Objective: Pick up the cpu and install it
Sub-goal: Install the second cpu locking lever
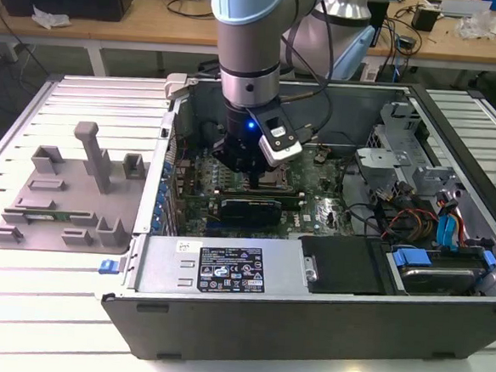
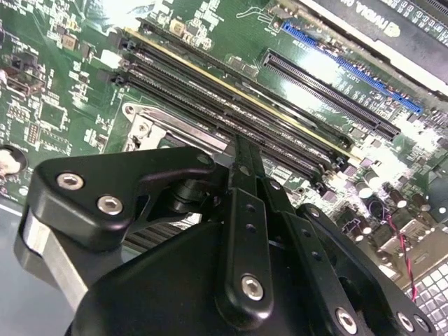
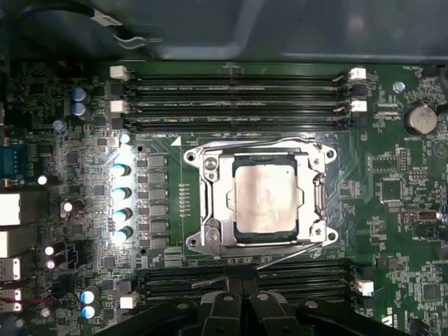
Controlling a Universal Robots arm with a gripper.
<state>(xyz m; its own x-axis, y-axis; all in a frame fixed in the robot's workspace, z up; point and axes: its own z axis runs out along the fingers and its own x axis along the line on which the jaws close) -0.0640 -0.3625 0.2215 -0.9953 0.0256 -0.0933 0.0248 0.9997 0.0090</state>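
The cpu point(image 3: 264, 198), a flat square chip with a dull silver metal top, sits inside the square shiny steel socket frame point(image 3: 210, 203) on the green motherboard point(image 3: 392, 210); I see it seated flat, framed on all sides. Long black memory slots point(image 3: 238, 87) run parallel along one side of the socket, more along the other. My black matte gripper point(image 3: 239, 297) hangs near the socket over the slots, linkage arms bolted with round silver screws; its fingers point(image 2: 241, 168) look pressed together, holding nothing. In the exterior view I see the grey arm reaching down into the open grey metal computer case point(image 1: 307, 318), gripper point(image 1: 253, 179) low over the board. A grey plastic fixture tray point(image 1: 60, 198) lies on the exterior view's left.
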